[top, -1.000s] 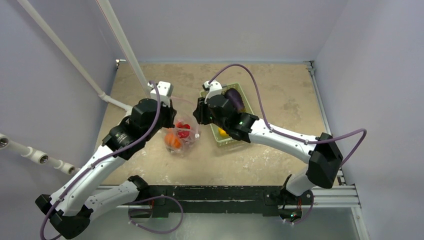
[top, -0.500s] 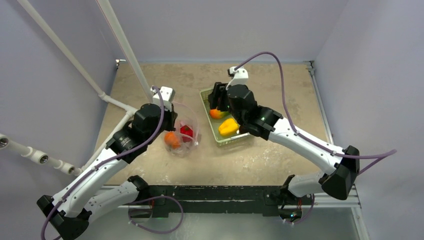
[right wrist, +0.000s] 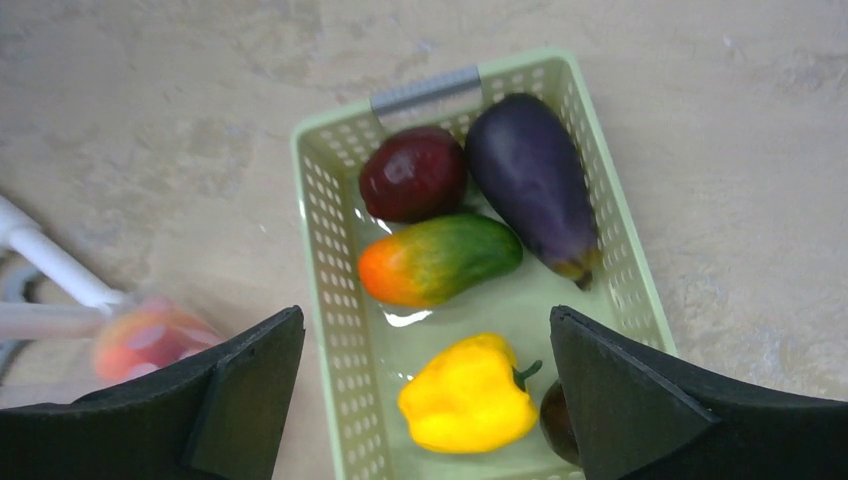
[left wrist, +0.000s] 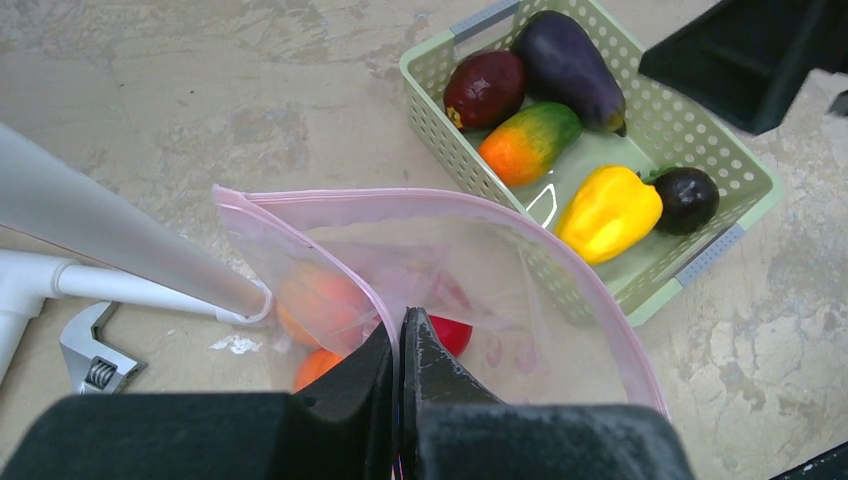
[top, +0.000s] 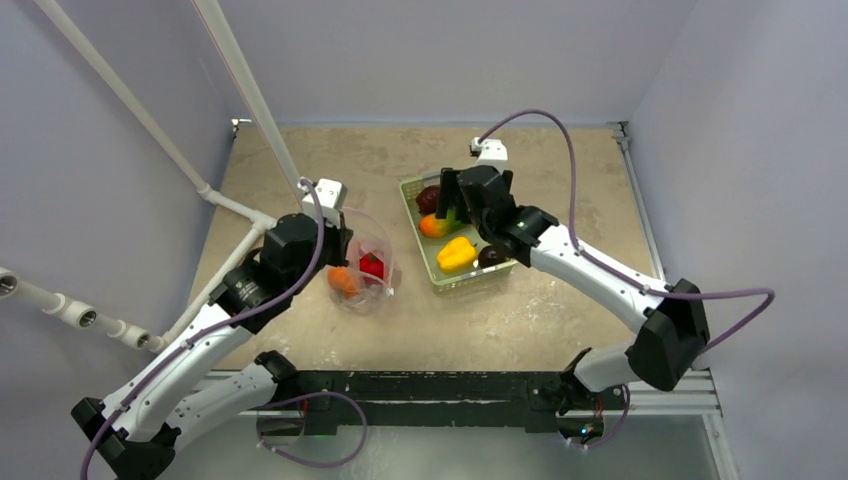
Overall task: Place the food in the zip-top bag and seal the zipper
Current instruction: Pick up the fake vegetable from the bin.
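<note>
My left gripper (left wrist: 400, 332) is shut on the pink zipper (left wrist: 450, 195) rim of the clear zip-top bag (left wrist: 520, 310), holding its mouth open. Inside the bag lie a red apple (left wrist: 450, 335) and orange fruits (left wrist: 320, 300). The rest of the food sits in the pale green basket (right wrist: 325, 250): a dark red fruit (right wrist: 412, 172), a purple eggplant (right wrist: 530, 180), an orange-green fruit (right wrist: 440, 258), a yellow pepper (right wrist: 465, 392) and a dark plum (right wrist: 556, 425). My right gripper (right wrist: 427, 312) hangs open and empty above the basket (top: 470, 283), right of the bag (top: 365, 265).
White pipes (top: 230, 90) slant across the left side, close behind the bag. A metal wrench (left wrist: 95, 350) lies on the table beside the pipe joint. Walls close off the table at the back and right.
The right gripper has swung away from the bag's mouth to above the basket and its jaws have spread wide. The left gripper still grips the bag's rim.
</note>
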`<state>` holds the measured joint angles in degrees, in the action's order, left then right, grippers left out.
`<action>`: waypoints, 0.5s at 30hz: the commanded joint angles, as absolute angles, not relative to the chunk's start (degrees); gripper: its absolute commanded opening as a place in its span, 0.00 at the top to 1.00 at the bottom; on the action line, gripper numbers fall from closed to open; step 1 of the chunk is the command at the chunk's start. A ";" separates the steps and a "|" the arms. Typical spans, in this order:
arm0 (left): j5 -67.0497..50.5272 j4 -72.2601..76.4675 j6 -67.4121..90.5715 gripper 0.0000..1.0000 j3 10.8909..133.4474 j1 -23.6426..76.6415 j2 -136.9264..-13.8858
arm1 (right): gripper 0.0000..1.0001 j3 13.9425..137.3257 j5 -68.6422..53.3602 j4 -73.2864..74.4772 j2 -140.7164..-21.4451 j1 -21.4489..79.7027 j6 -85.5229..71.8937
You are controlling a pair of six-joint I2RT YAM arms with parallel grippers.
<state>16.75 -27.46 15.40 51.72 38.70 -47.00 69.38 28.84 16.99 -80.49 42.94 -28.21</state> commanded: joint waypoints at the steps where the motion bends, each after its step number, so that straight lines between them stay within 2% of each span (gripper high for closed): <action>1: 17.40 -26.06 14.50 1.00 51.30 38.67 -45.82 | 0.03 67.11 27.13 17.74 -82.96 42.40 -30.14; 15: 16.88 -26.43 14.41 1.00 51.12 38.76 -44.35 | 0.01 64.37 25.19 20.58 -86.96 42.43 -40.24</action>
